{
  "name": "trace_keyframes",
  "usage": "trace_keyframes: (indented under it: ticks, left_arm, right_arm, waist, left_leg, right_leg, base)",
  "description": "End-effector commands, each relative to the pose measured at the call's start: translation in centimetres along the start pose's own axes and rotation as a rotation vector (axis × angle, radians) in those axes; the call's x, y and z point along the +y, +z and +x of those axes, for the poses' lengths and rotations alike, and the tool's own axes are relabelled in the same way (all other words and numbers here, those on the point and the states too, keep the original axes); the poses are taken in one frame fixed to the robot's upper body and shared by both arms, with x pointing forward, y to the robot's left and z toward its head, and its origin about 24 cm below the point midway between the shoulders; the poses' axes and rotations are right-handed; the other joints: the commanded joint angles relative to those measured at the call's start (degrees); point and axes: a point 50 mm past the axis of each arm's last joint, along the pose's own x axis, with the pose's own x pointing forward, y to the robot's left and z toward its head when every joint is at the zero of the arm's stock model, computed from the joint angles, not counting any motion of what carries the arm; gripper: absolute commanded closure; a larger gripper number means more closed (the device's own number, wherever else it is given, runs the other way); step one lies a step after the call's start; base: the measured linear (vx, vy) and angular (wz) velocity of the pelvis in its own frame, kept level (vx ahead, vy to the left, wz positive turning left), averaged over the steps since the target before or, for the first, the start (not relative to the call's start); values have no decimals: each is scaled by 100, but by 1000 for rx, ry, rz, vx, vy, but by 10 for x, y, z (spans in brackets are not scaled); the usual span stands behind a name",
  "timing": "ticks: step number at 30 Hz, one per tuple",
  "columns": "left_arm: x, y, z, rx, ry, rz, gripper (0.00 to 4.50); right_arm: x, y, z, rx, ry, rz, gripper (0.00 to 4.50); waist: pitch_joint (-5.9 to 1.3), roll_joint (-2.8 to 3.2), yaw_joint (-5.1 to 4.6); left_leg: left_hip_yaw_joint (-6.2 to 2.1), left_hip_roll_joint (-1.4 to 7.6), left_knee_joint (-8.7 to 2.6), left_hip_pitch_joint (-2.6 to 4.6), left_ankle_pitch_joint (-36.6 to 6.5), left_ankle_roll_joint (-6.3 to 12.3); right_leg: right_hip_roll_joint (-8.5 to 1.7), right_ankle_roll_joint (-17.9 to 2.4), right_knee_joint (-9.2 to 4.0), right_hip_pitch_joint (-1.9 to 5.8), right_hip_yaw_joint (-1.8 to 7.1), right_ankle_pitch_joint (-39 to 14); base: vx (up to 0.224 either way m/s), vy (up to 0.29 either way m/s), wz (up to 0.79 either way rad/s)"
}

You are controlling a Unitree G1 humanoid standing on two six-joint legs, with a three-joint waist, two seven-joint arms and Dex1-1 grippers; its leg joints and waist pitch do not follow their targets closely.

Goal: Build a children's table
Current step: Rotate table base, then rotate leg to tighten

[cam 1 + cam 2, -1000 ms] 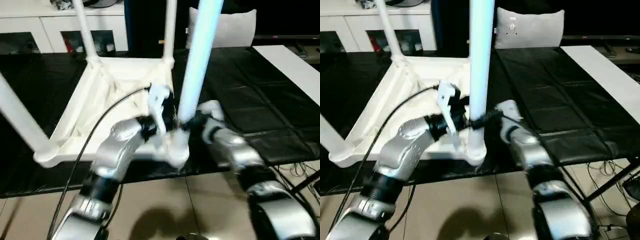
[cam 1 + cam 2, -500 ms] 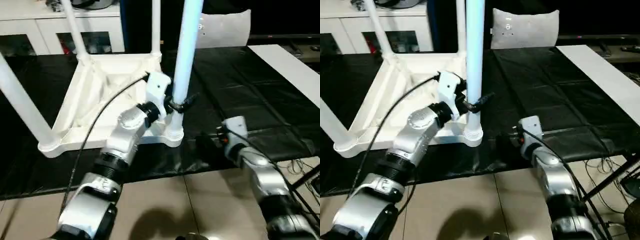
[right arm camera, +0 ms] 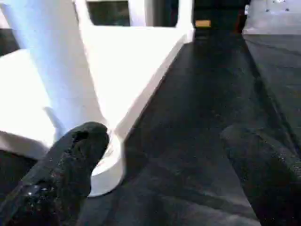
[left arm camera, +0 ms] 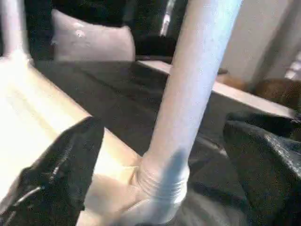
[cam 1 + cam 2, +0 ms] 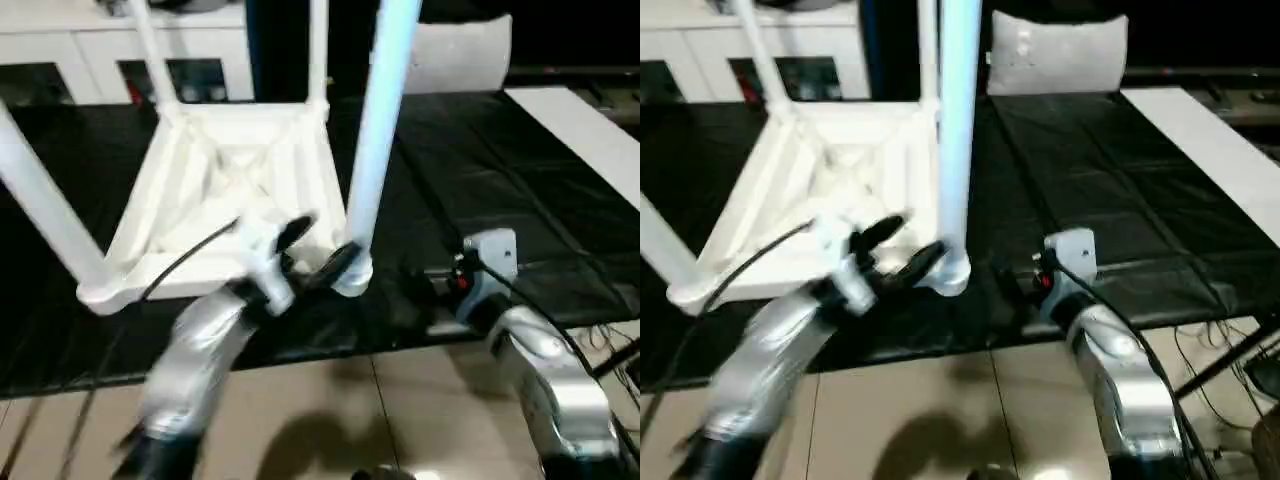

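- Both grippers have let go of the near leg and pulled back toward the robot.
- Left gripper is wide open, nearest the leg.
- Right gripper is open too.
- Upside-down table top lies on the bench, leg standing straight up.

A grey-white pillow lies beyond the black mat.

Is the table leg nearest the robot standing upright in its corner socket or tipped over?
Upright: the leg rises from the socket at the tabletop's near corner.
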Motion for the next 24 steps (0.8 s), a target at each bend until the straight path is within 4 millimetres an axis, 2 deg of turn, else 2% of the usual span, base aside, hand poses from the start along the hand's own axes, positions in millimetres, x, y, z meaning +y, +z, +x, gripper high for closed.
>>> trace_keyframes:
  ticks: [1, 2, 3, 5, 6, 8, 9, 11, 12, 13, 14, 15, 16, 17, 18, 19, 20, 21, 22, 23, 24]
  left_arm:
    - [11, 8, -8, 0, 141, 41, 8]
    - [24, 10, -20, 31, 313, 71, 8]
    - [24, 10, -20, 31, 313, 71, 8]
    - [24, 9, -25, 46, 365, 54, 8]
    - [22, 8, -26, 56, 366, 46, 8]
    - [16, 4, -26, 66, 352, 38, 8]
    - [13, 2, -28, 67, 369, 32, 8]
    - [13, 2, -28, 61, 382, 32, 8]
    - [12, 3, -30, 47, 413, 18, 8]
    - [12, 5, -30, 45, 429, 15, 8]
    - [11, 5, -31, 47, 436, 14, 8]
    - [11, 6, -31, 46, 444, 8, 8]
    - [10, 5, -31, 54, 438, 8, 8]
    - [10, 5, -31, 57, 437, 8, 8]
    - [9, 4, -31, 68, 429, 13, 8]
    - [8, 2, -31, 77, 426, 21, 8]
    - [8, 2, -31, 77, 427, 21, 8]
    - [8, 2, -32, 79, 427, 24, 8]
    - [9, 2, -31, 79, 430, 36, 8]
    - [9, 3, -31, 79, 431, 45, 8]
    - [10, 4, -30, 87, 426, 59, 8]
  right_arm:
    - [5, 3, -3, 26, -11, 7, 0]
    - [11, 2, -8, 59, -40, 33, 0]
    - [11, 2, -8, 59, -40, 33, 0]
    - [17, 2, -12, 76, -77, 56, 0]
    - [20, 0, -14, 101, -92, 77, 0]
    - [22, 0, -17, 92, -107, 76, 0]
    - [20, -1, -21, 75, -145, 93, 0]
    - [19, -2, -22, 73, -161, 103, 0]
    - [18, -1, -24, 57, -162, 105, 0]
    - [17, 0, -25, 47, -157, 98, 0]
    - [17, 2, -25, 41, -151, 93, 0]
    - [17, 2, -25, 47, -154, 96, 0]
    - [17, 3, -24, 46, -147, 93, 0]
    - [17, 3, -23, 45, -145, 92, 0]
    - [18, 4, -22, 44, -134, 84, 0]
    - [18, 5, -21, 43, -117, 71, 0]
    - [18, 5, -21, 42, -116, 70, 0]
    - [18, 6, -20, 41, -110, 65, 0]
    - [17, 6, -20, 41, -108, 59, 0]
    - [16, 6, -19, 39, -108, 55, 0]
    - [15, 6, -18, 36, -111, 53, 0]
  waist:
    - [-306, -71, -4]
    - [-298, -151, -25]
    - [-295, -120, -4]
    - [-282, -110, -20]
    - [-284, -113, -36]
    - [-291, -115, -39]
    - [-314, -115, -27]
    - [-322, -95, -22]
    - [-328, -119, -23]
    - [-324, -103, -24]
    - [-304, -145, -47]
    - [-260, -147, -70]
    - [-211, -140, -108]
    - [-211, -140, -108]
    - [-142, -134, -193]
    - [-101, -162, -249]
    - [-99, -127, -332]
    - [-66, -80, -408]
    - [-114, -107, -452]
    - [-103, -122, -471]
    - [-160, -140, -495]
  left_leg:
    - [-42, 188, -457, -41, -1316, 277]
    - [-54, 165, -453, -46, -1397, 193]
    - [-62, 157, -453, -32, -1425, 171]
    - [-71, 112, -434, -29, -1537, 124]
    - [-93, 102, -438, -3, -1609, 59]
    - [-111, 118, -458, -2, -1678, 58]
    - [-125, 183, -501, -7, -1577, 60]
    - [-119, 202, -522, -18, -1531, 68]
    - [-123, 210, -529, -9, -1584, 56]
    - [-128, 222, -549, 13, -1758, 26]
    - [-133, 221, -566, 74, -2217, -19]
    - [-150, 204, -579, 174, -2736, -23]
    - [-164, 172, -554, 300, -3196, -13]
    - [-164, 172, -554, 300, -3196, -13]
    - [-170, 146, -487, 535, -3753, 30]
    - [-168, 149, -471, 598, -3904, 53]
    - [-221, 199, -520, 584, -4031, 64]
    - [-270, 305, -650, 550, -4364, 7]
    - [-288, 341, -694, 522, -4336, 6]
    - [-263, 283, -658, 529, -4211, 7]
    - [-181, 129, -532, 516, -3671, 25]
  right_leg:
    - [-297, -332, -614, 263, 291, -2903]
    - [-254, -131, -622, 261, 276, -3022]
    - [-263, -68, -630, 250, 273, -3101]
    - [-267, 170, -714, 212, 245, -3461]
    - [-248, 277, -731, 183, 231, -3501]
    - [-252, 299, -744, 186, 226, -3447]
    - [-273, 147, -691, 205, 267, -2934]
    - [-261, -11, -656, 212, 291, -2540]
    - [-270, -45, -639, 227, 293, -2488]
    - [-282, -67, -625, 247, 289, -2556]
    - [-276, -7, -668, 251, 261, -2915]
    - [-252, 60, -715, 235, 207, -3401]
    - [-220, 181, -811, 216, 110, -3991]
    - [-220, 181, -811, 216, 110, -3991]
    - [-145, 285, -969, 161, -81, -4538]
    - [-111, 316, -1025, 129, -168, -4592]
    - [-155, 305, -977, 282, -230, -4361]
    - [-171, 211, -840, 408, -252, -4007]
    - [-257, 43, -718, 481, -125, -3647]
    - [-291, -5, -770, 454, -98, -3793]
    - [-385, -89, -891, 478, -33, -4180]
  base:
    - [0, 0, 0]
    - [0, 0, 0]
    - [0, 0, 0]
    - [0, 0, 0]
    - [0, 0, 0]
    - [0, 0, 0]
    - [0, 0, 0]
    - [0, 0, 0]
    - [0, 0, 0]
    - [0, 0, 0]
    - [0, 0, 0]
    - [0, 0, 0]
    - [0, 0, 0]
    - [0, 0, 0]
    - [0, 0, 0]
    - [0, 0, 0]
    - [57, 11, -7]
    - [57, 11, -7]
    - [91, 6, -6]
    - [88, -19, -1]
    - [88, -19, -1]
